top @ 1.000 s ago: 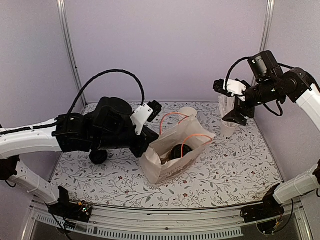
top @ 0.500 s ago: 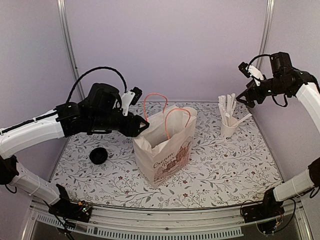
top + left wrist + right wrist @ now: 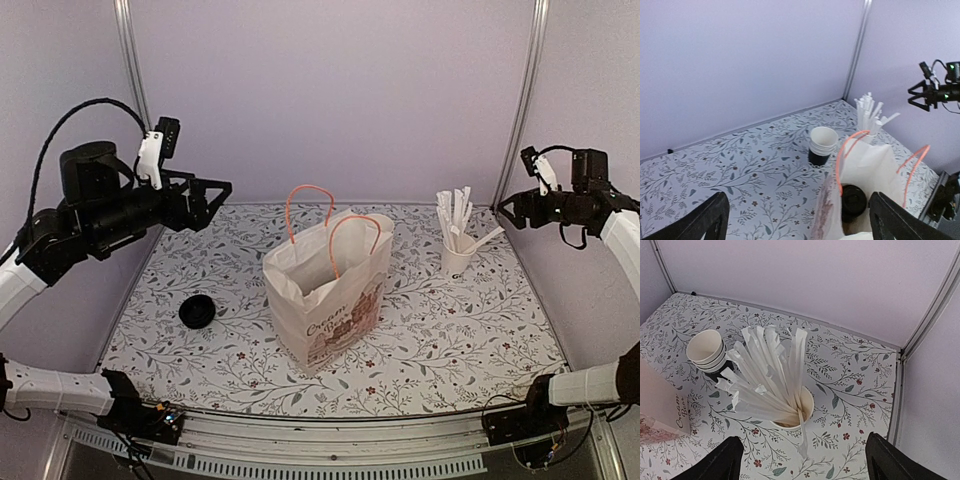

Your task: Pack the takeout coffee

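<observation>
The paper bag with orange handles stands upright mid-table. Through its open mouth, the left wrist view shows the takeout coffee down inside, only its black lid visible. From above, the bag hides the coffee. My left gripper is high at the left, well clear of the bag, open with nothing in it; from its own camera the left gripper looks down on the bag. My right gripper hangs open and empty at the far right, above the cup of sticks; its own view shows the right gripper.
A white cup of tall pale sticks stands right of the bag. A stack of nested lidless cups sits behind the bag. A black round lid-like thing lies on the floral cloth at the left.
My left gripper has opened and drawn up and left, away from the bag. The bag now stands upright. My right arm has pulled back to the right.
</observation>
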`<control>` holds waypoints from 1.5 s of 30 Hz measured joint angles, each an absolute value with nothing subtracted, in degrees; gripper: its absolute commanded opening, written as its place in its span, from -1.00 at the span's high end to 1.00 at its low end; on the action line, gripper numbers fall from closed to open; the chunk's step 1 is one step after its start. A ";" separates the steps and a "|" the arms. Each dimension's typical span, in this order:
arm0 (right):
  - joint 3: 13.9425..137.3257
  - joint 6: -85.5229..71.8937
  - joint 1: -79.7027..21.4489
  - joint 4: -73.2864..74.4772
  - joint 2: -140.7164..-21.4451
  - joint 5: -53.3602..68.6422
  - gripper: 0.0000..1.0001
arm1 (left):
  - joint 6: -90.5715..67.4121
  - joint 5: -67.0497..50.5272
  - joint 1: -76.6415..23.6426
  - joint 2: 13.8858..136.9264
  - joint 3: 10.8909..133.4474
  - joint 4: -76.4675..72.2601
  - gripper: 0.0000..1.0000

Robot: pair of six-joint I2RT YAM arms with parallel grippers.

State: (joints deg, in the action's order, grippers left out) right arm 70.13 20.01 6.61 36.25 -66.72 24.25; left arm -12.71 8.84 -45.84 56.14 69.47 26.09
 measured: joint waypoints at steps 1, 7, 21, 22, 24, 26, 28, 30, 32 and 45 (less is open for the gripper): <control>68.58 19.07 6.94 35.16 -66.59 24.69 -0.72 | -12.10 9.72 -44.05 55.42 68.10 25.10 -0.87; 61.10 14.41 7.57 30.02 -66.81 27.88 -0.62 | -10.02 10.63 -31.29 58.74 55.53 17.85 -0.72; 59.70 12.62 7.57 25.15 -69.84 30.85 -0.29 | -9.13 4.60 -24.29 52.38 46.89 10.57 -0.69; 59.24 12.60 7.57 24.95 -69.89 30.57 -0.27 | -9.02 4.08 -24.29 53.06 46.89 10.61 -0.69; 58.65 12.60 7.57 24.86 -70.13 30.22 -0.20 | -8.99 3.44 -24.29 53.76 46.89 10.66 -0.69; 58.28 12.60 7.57 24.71 -70.76 29.89 0.01 | -8.97 3.01 -24.29 53.91 46.89 10.66 -0.68; 57.93 12.62 7.57 24.40 -71.53 29.43 0.13 | -8.97 2.70 -24.29 53.87 46.89 10.55 -0.68; 57.71 12.62 7.57 24.32 -72.03 29.04 0.15 | -8.95 2.35 -24.27 53.87 46.89 10.57 -0.68; 57.65 12.62 7.57 24.32 -72.18 29.02 0.18 | -8.95 1.98 -24.25 53.87 46.89 10.55 -0.67; 56.71 12.62 7.57 23.68 -72.14 28.80 0.67 | -8.95 -0.64 -24.21 53.93 46.89 10.50 -0.64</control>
